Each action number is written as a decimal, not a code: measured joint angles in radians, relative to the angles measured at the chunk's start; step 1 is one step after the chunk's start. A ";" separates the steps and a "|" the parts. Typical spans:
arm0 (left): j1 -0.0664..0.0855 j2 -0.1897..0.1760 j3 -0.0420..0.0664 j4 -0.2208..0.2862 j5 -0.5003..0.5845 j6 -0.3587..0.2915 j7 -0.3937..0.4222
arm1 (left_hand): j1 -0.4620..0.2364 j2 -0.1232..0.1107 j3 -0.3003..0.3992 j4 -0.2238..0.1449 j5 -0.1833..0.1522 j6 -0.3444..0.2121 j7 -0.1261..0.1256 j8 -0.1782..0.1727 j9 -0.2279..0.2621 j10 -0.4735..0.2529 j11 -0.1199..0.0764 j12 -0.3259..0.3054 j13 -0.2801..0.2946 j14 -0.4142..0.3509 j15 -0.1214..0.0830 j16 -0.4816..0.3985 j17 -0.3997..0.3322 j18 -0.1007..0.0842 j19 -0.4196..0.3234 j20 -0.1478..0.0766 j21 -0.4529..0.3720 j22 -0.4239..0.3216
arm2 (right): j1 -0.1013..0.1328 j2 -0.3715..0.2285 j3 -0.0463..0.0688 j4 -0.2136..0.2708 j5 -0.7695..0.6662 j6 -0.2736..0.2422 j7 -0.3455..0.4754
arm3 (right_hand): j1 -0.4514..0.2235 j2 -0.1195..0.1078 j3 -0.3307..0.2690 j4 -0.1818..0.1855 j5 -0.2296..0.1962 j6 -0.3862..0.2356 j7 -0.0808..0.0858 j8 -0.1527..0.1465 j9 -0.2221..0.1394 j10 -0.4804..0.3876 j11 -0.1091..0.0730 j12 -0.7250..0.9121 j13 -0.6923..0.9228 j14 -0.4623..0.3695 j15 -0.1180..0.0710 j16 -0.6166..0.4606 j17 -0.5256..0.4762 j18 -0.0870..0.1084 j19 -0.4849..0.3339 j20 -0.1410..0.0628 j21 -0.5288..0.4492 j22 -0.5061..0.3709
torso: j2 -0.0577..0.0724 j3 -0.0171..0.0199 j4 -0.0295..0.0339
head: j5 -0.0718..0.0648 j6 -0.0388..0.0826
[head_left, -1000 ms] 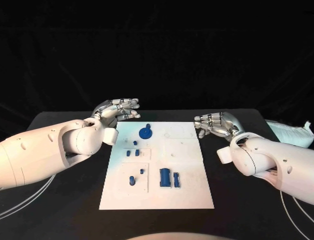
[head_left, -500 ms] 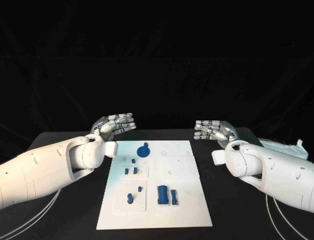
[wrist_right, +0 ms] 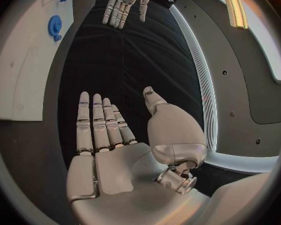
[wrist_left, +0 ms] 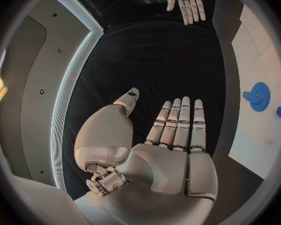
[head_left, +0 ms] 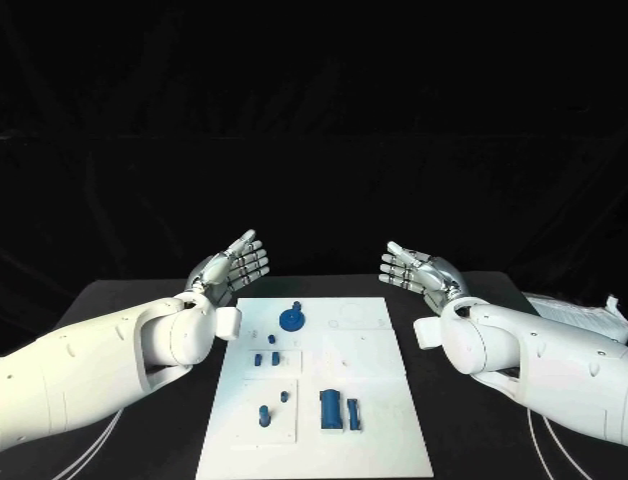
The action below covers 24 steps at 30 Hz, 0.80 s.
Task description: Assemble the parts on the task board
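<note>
The board [head_left: 372,400] is lying flat in the middle of the table [head_left: 127,300], its long side running away from the robot. A blue gear [head_left: 294,320] with a short peg rising from it is sitting near the board's far end, left of centre. Nearer the robot, two small blue parts [head_left: 265,358] are standing side by side in a shallow recess, and one tiny part [head_left: 271,339] is lying just beyond them. Closer still, two blue blocks [head_left: 339,410] are standing next to each other, with two small pegs [head_left: 272,410] just to their left. The left hand [head_left: 233,266] is hovering beyond the board's far left corner, fingers stretched out straight and together, thumb apart, holding nothing. The right hand [head_left: 414,272] is hovering beyond the far right corner, likewise flat and empty. The palms are facing each other across the board, well apart. A crumpled white cloth [head_left: 591,318] is lying at the table's right edge.
</note>
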 measured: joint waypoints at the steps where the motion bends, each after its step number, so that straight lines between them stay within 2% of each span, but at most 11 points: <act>1: -0.003 -0.002 0.002 0.015 -0.005 -0.015 0.001 | -0.032 0.003 -0.010 0.000 -0.009 -0.024 -0.005 -0.004 -0.002 -0.026 -0.010 -0.003 -0.001 -0.025 -0.006 -0.006 -0.002 -0.007 -0.021 -0.006 0.000 -0.008 | 0.002 -0.006 -0.003 0.023 0.004 -0.014 0.003 | -0.032 0.001 -0.008 0.000 -0.002 -0.024 -0.004 0.000 -0.001 -0.028 -0.006 0.000 -0.001 -0.030 -0.001 0.000 -0.004 -0.007 -0.027 -0.004 -0.004 -0.005 | 0.001 0.0027 0.0082 | -0.003 0.007; 3: -0.013 -0.008 0.008 0.054 -0.019 -0.058 0.006 | -0.093 0.009 -0.029 0.000 -0.025 -0.072 -0.013 -0.004 -0.004 -0.077 -0.031 -0.006 -0.003 -0.073 -0.017 -0.017 -0.005 -0.007 -0.061 -0.017 0.000 -0.024 | 0.007 -0.023 -0.013 0.087 0.014 -0.055 0.014 | -0.096 0.003 -0.022 0.001 -0.002 -0.072 -0.014 -0.006 -0.003 -0.082 -0.016 0.000 -0.003 -0.088 -0.004 -0.004 -0.014 -0.007 -0.080 -0.017 -0.023 -0.016 | 0.001 0.0063 0.0180 | -0.008 0.017; 4: -0.014 -0.009 0.009 0.060 -0.021 -0.065 0.006 | -0.104 0.009 -0.032 0.000 -0.027 -0.080 -0.015 -0.004 -0.004 -0.086 -0.034 -0.007 -0.004 -0.081 -0.019 -0.019 -0.005 -0.007 -0.068 -0.019 0.000 -0.027 | 0.008 -0.025 -0.014 0.095 0.016 -0.061 0.016 | -0.107 0.003 -0.024 0.000 -0.004 -0.080 -0.017 -0.006 -0.004 -0.092 -0.018 0.000 -0.003 -0.098 -0.004 -0.005 -0.017 -0.007 -0.089 -0.020 -0.026 -0.018 | 0.002 0.0074 0.0213 | -0.009 0.020; 5: -0.020 -0.011 0.012 0.086 -0.032 -0.094 0.010 | -0.141 0.012 -0.043 0.000 -0.035 -0.109 -0.021 -0.007 -0.005 -0.116 -0.044 -0.012 -0.004 -0.110 -0.024 -0.024 -0.006 -0.017 -0.093 -0.026 -0.004 -0.037 | 0.010 -0.034 -0.018 0.128 0.023 -0.087 0.023 | -0.135 0.004 -0.031 0.001 -0.007 -0.101 -0.027 -0.006 -0.004 -0.117 -0.022 0.000 -0.004 -0.124 -0.005 -0.006 -0.028 -0.013 -0.113 -0.031 -0.036 -0.023 | 0.002 0.0085 0.0258 | -0.011 0.023; 7: -0.028 -0.014 0.017 0.122 -0.049 -0.140 0.016 | -0.194 0.015 -0.060 0.000 -0.043 -0.149 -0.042 -0.010 -0.006 -0.160 -0.055 -0.014 -0.005 -0.152 -0.030 -0.033 -0.008 -0.022 -0.128 -0.036 -0.005 -0.050 | 0.014 -0.045 -0.024 0.173 0.033 -0.127 0.036 | -0.200 0.005 -0.045 0.001 -0.007 -0.149 -0.052 -0.006 -0.006 -0.173 -0.029 -0.004 -0.005 -0.183 -0.007 -0.006 -0.052 -0.022 -0.167 -0.054 -0.057 -0.033 | 0.003 0.0110 0.0322 | -0.013 0.028; 10: -0.038 -0.017 0.023 0.172 -0.079 -0.216 0.027 | -0.267 0.018 -0.083 0.000 -0.048 -0.207 -0.071 -0.010 -0.007 -0.220 -0.067 -0.014 -0.007 -0.209 -0.035 -0.050 -0.009 -0.026 -0.177 -0.049 -0.005 -0.070 | 0.019 -0.062 -0.032 0.228 0.051 -0.190 0.055 | -0.268 0.006 -0.061 0.002 -0.007 -0.199 -0.072 -0.006 -0.007 -0.230 -0.033 -0.004 -0.006 -0.244 -0.008 -0.006 -0.072 -0.022 -0.224 -0.072 -0.071 -0.047 | 0.003 0.0129 0.0378 | -0.014 0.031; 12: -0.043 -0.020 0.026 0.195 -0.096 -0.259 0.033 | -0.309 0.019 -0.095 0.000 -0.055 -0.239 -0.083 -0.010 -0.007 -0.255 -0.072 -0.019 -0.007 -0.242 -0.038 -0.072 -0.010 -0.040 -0.204 -0.063 -0.005 -0.080 | 0.021 -0.069 -0.035 0.251 0.061 -0.223 0.066 | -0.319 0.007 -0.072 0.002 -0.011 -0.237 -0.083 -0.006 -0.007 -0.274 -0.036 -0.004 -0.006 -0.291 -0.009 -0.006 -0.083 -0.038 -0.267 -0.083 -0.081 -0.072 | 0.003 0.0135 0.0398 | -0.014 0.031; 15: -0.049 -0.023 0.030 0.221 -0.120 -0.320 0.043 | -0.366 0.020 -0.114 0.000 -0.055 -0.284 -0.097 -0.010 -0.008 -0.302 -0.077 -0.020 -0.007 -0.287 -0.040 -0.097 -0.010 -0.078 -0.239 -0.097 -0.005 -0.095 | 0.022 -0.075 -0.037 0.272 0.075 -0.267 0.081 | -0.378 0.007 -0.083 0.001 -0.011 -0.282 -0.092 -0.006 -0.007 -0.324 -0.038 -0.004 -0.007 -0.345 -0.010 -0.006 -0.092 -0.075 -0.316 -0.092 -0.087 -0.097 | 0.003 0.0140 0.0415 | -0.015 0.032; 17: -0.051 -0.024 0.031 0.232 -0.133 -0.353 0.049 | -0.401 0.021 -0.124 0.000 -0.055 -0.311 -0.102 -0.010 -0.008 -0.332 -0.080 -0.020 -0.007 -0.314 -0.042 -0.109 -0.010 -0.083 -0.263 -0.111 -0.005 -0.104 | 0.023 -0.076 -0.038 0.277 0.082 -0.288 0.089 | -0.415 0.007 -0.092 0.001 -0.011 -0.309 -0.096 -0.006 -0.008 -0.356 -0.038 -0.004 -0.007 -0.378 -0.010 -0.010 -0.097 -0.077 -0.346 -0.095 -0.088 -0.109 | 0.003 0.0143 0.0423 | -0.015 0.032; 19: -0.052 -0.024 0.031 0.237 -0.142 -0.375 0.053 | -0.433 0.021 -0.133 0.000 -0.059 -0.335 -0.107 -0.010 -0.009 -0.358 -0.081 -0.020 -0.008 -0.339 -0.042 -0.116 -0.011 -0.100 -0.285 -0.121 -0.005 -0.113 | 0.023 -0.077 -0.038 0.277 0.088 -0.300 0.094 | -0.447 0.007 -0.113 0.001 -0.011 -0.333 -0.099 -0.006 -0.008 -0.383 -0.040 -0.004 -0.007 -0.408 -0.009 -0.010 -0.099 -0.097 -0.374 -0.098 -0.088 -0.117 | 0.004 0.0143 0.0426 | -0.015 0.032; 24: -0.052 -0.025 0.032 0.238 -0.159 -0.409 0.061 | -0.503 0.022 -0.153 0.001 -0.059 -0.390 -0.112 -0.010 -0.009 -0.416 -0.083 -0.020 -0.008 -0.394 -0.044 -0.127 -0.011 -0.101 -0.332 -0.137 -0.005 -0.159 | 0.023 -0.077 -0.038 0.278 0.097 -0.321 0.103 | -0.519 0.008 -0.155 0.002 -0.011 -0.387 -0.104 -0.006 -0.009 -0.444 -0.041 -0.004 -0.007 -0.474 -0.010 -0.010 -0.103 -0.101 -0.434 -0.102 -0.092 -0.129 | 0.004 0.0145 0.0429 | -0.015 0.032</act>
